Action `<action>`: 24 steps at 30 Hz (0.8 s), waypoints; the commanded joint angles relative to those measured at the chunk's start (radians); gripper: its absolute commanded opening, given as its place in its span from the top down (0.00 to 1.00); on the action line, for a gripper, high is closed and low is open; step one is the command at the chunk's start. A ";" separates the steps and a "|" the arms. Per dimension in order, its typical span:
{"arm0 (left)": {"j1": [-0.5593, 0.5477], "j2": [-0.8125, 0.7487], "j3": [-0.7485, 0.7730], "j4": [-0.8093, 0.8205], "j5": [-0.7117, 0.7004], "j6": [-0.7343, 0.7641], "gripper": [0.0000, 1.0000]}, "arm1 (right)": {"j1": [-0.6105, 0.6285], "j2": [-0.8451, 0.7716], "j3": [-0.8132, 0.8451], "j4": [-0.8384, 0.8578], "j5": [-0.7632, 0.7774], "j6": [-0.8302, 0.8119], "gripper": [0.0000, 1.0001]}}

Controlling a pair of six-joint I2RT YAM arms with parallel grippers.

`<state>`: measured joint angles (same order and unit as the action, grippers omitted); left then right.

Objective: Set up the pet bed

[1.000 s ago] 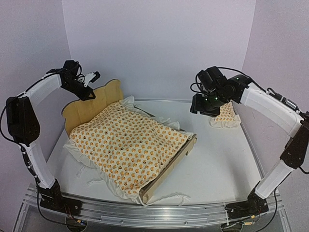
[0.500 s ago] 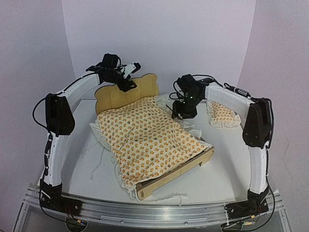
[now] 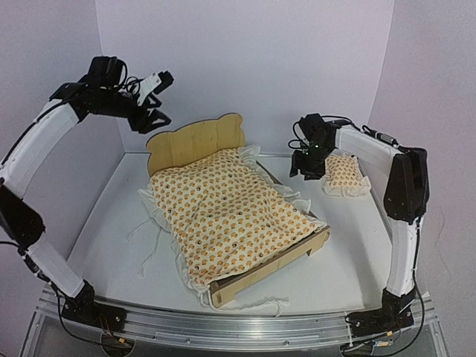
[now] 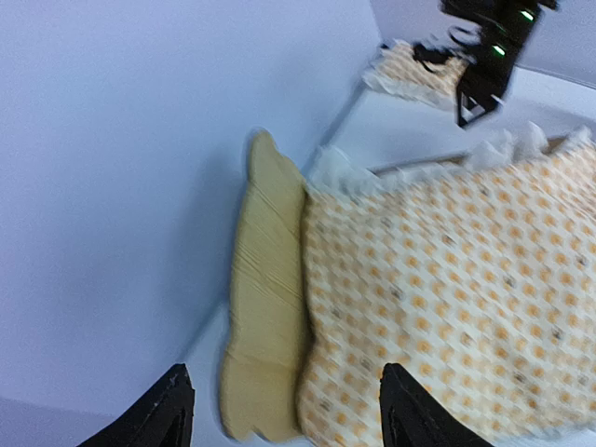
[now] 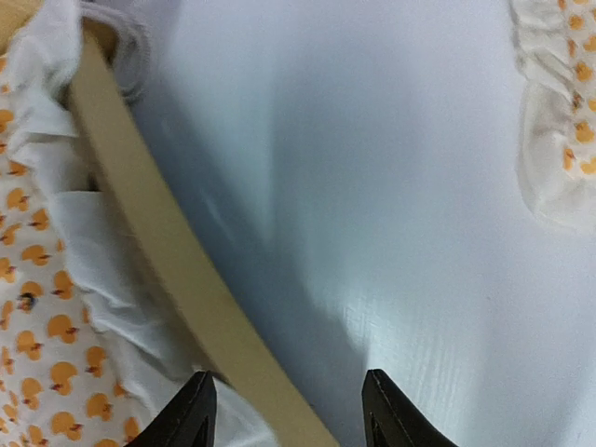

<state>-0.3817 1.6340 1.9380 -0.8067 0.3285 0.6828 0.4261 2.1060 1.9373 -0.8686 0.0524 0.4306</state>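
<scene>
Left arm shift: half a second ago it was reaching low over the headboard [image 4: 265,307]; now it is lifted high and swung back toward the left wall, clear of the wood.
Right arm shift: it has left the cushion's far right corner and moved right, into the gap between the bed and the pillow [image 3: 343,172].
Pet bed position: the pet bed [image 3: 195,141] sits mid-table at an angle, headboard toward the back wall and footboard toward the near right, in the same pose as half a second ago.
Mattress cushion: the mattress cushion [image 3: 230,212] lies in the frame, its ruffle spilling over both rails.
Left gripper: the left gripper [image 4: 287,410] has its jaws spread wide with nothing between them.
Right gripper: the right gripper [image 5: 291,410] is partly open and empty, low over the side rail [image 5: 158,242] and bare table [image 3: 349,245].
Meaning for the task: both arms are free of the bed, so frame and cushion look placed; the pillow, lying apart from the bed, seems the likely remaining item.
</scene>
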 commanded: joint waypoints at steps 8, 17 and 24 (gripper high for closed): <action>-0.002 -0.368 -1.071 0.074 -0.064 0.063 0.71 | -0.061 -0.092 -0.330 -0.016 -0.029 0.021 0.50; -0.003 -0.235 -1.204 0.468 0.007 -0.057 0.70 | -0.007 -0.235 -0.563 0.085 -0.184 0.039 0.51; -0.004 0.014 -1.041 0.607 0.130 -0.073 0.70 | 0.073 -0.330 -0.730 0.247 -0.233 0.152 0.51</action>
<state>-0.3851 1.5334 0.7618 -0.3441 0.3642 0.6393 0.4337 1.8300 1.2650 -0.7203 -0.0845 0.5075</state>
